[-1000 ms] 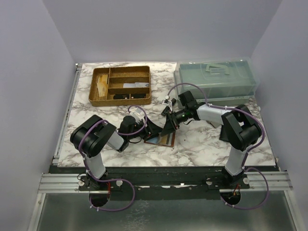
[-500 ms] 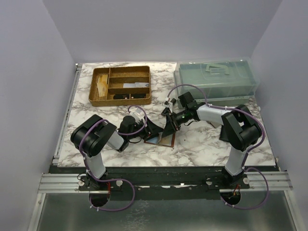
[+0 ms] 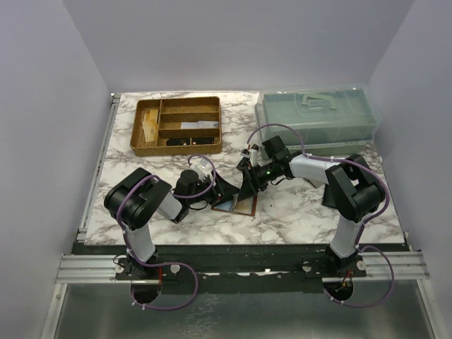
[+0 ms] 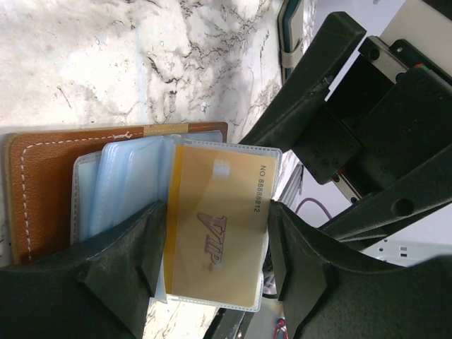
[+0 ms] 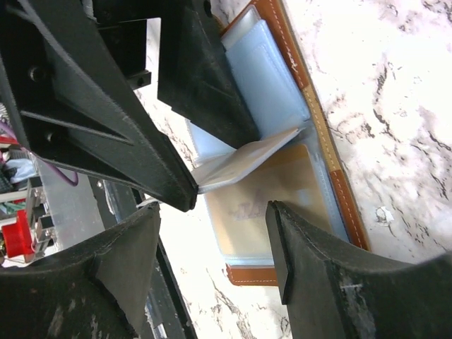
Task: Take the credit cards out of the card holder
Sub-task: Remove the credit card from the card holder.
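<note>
The card holder (image 3: 236, 205) lies open on the marble table (image 3: 304, 208), near the front edge and between the two arms, its brown leather cover flat against the tabletop and its clear plastic sleeves facing up. In the left wrist view a yellow card (image 4: 219, 233) marked VIP sits inside one of these sleeves, not yet pulled out. The left gripper (image 4: 217, 212) is closed on the holder, one finger (image 4: 120, 282) at each side of that sleeve. From the right wrist view one of its fingers presses down on the stack of bluish sleeves, while a single sleeve leaf stands lifted at an angle. The right gripper (image 5: 212, 219) is released, its fingers apart and empty, hanging just above the holder's lower half. At the back of the table stand a gold-brown divided tray (image 3: 176, 150) on the left and a pale green lidded plastic box (image 3: 318, 116) on the right, both well apart from the holder.
</note>
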### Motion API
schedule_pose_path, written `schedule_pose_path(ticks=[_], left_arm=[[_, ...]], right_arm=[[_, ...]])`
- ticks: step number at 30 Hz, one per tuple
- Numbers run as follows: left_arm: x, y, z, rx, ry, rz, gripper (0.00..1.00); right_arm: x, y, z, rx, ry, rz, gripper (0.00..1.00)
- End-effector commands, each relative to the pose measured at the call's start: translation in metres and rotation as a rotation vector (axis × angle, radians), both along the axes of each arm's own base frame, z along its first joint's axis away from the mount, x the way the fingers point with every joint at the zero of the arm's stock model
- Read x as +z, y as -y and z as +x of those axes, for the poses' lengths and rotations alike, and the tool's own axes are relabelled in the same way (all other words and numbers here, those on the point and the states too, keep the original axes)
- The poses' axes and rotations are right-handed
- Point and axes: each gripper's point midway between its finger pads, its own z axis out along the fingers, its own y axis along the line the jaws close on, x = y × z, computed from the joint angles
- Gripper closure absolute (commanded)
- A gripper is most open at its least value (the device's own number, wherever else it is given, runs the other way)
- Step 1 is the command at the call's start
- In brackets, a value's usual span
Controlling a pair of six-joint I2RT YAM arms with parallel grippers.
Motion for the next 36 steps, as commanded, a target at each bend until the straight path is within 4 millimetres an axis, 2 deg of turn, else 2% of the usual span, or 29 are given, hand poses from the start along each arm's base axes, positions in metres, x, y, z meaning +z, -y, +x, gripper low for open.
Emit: schedule_pose_path(ticks=[1, 4, 11, 16, 25, 31, 36], left_arm=[[-0.037, -0.007, -0.016, -0.01, -0.128, 0.092, 0.38], [-0.03, -0.006, -0.015, -0.009, -0.118, 0.078, 0.38], [-0.028, -0.004, -0.013, -0.012, -0.115, 0.07, 0.37], [-0.026, -0.001, -0.012, -0.016, -0.115, 0.064, 0.36], [-0.012, 0.002, -0.004, -0.004, -0.086, 0.037, 0.32], [-0.007, 0.006, 0.002, 0.002, -0.073, 0.028, 0.29], [-0.005, 0.006, 0.009, 0.024, -0.055, 0.031, 0.28]], right_arm=[[0.001, 0.002, 0.004, -0.043, 0.022, -0.019, 0.31], [0.007, -0.001, -0.001, -0.03, -0.004, 0.017, 0.26], [0.02, -0.008, -0.012, 0.008, -0.061, 0.096, 0.25], [0.009, -0.006, -0.008, -0.031, -0.079, 0.056, 0.24], [-0.01, 0.004, 0.007, -0.131, -0.044, -0.068, 0.35], [-0.007, 0.006, 0.008, -0.142, -0.039, -0.078, 0.36], [-0.003, 0.006, 0.006, -0.129, -0.061, -0.06, 0.48]])
